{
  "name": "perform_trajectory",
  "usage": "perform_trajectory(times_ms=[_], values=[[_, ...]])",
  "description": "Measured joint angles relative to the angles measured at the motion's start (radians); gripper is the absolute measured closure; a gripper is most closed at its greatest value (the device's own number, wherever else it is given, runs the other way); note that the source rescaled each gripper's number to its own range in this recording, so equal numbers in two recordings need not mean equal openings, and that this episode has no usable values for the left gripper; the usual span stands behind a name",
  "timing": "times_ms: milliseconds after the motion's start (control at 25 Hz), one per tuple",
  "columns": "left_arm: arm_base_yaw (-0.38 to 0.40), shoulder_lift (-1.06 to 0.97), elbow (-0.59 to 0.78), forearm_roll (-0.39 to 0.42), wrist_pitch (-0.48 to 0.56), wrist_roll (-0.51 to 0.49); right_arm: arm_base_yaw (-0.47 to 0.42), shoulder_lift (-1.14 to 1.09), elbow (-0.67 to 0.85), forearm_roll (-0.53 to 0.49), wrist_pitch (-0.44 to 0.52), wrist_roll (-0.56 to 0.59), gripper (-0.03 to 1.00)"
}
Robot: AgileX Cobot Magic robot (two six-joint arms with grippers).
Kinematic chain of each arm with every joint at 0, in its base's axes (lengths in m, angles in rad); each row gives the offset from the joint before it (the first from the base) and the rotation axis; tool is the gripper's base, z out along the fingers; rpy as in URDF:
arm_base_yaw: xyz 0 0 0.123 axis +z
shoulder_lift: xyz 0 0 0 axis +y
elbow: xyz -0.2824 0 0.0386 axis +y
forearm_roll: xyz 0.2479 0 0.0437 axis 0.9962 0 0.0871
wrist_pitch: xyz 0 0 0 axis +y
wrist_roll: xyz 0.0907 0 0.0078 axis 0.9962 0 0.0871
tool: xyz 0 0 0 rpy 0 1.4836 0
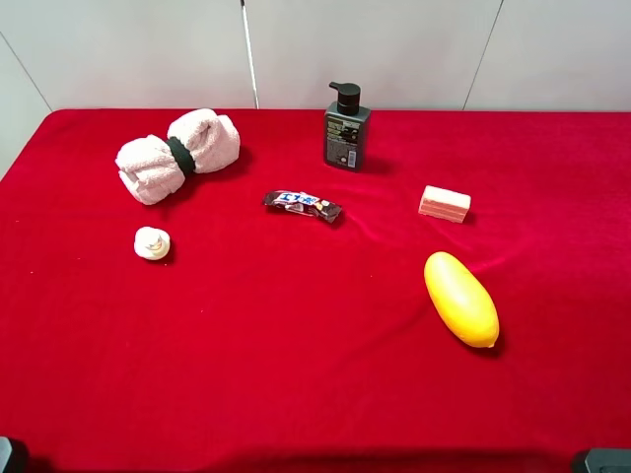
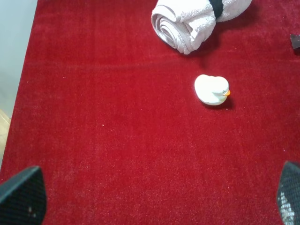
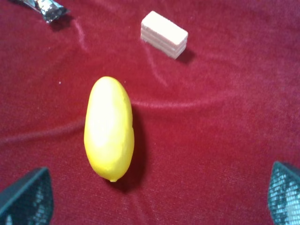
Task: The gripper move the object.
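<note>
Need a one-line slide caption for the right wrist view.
Open right gripper above red cloth, yellow fruit nearest, pink soap block beyond.

Towel [image 2: 197, 21] and wrapper [image 3: 42, 8] cut by frame edges.

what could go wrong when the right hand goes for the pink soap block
The mango lies between the right hand and the soap, so a straight reach might knock it and set it rolling. The red cloth is wrinkled near the soap, so low fingers could snag it and drag the block.

Towel [image 1: 178, 155] placed rear left; duck [image 1: 151, 242] before it; bottle [image 1: 346, 127] rear centre; wrapper [image 1: 303, 205] before bottle; soap block [image 1: 445, 203] right; fruit [image 1: 460, 299] before block.
</note>
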Motion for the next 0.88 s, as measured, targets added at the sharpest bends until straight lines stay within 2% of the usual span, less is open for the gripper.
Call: perform_trajectory(times_ms=[640, 880], values=[[0.0, 0.0, 0.0, 0.0, 0.0, 0.0, 0.0, -0.247, 0.002, -0.022, -0.004, 0.013, -0.03], [0.0, 0.0, 0.0, 0.0, 0.0, 0.0, 0.0, -0.264, 0.002, -0.026, -0.004, 0.014, -0.03]])
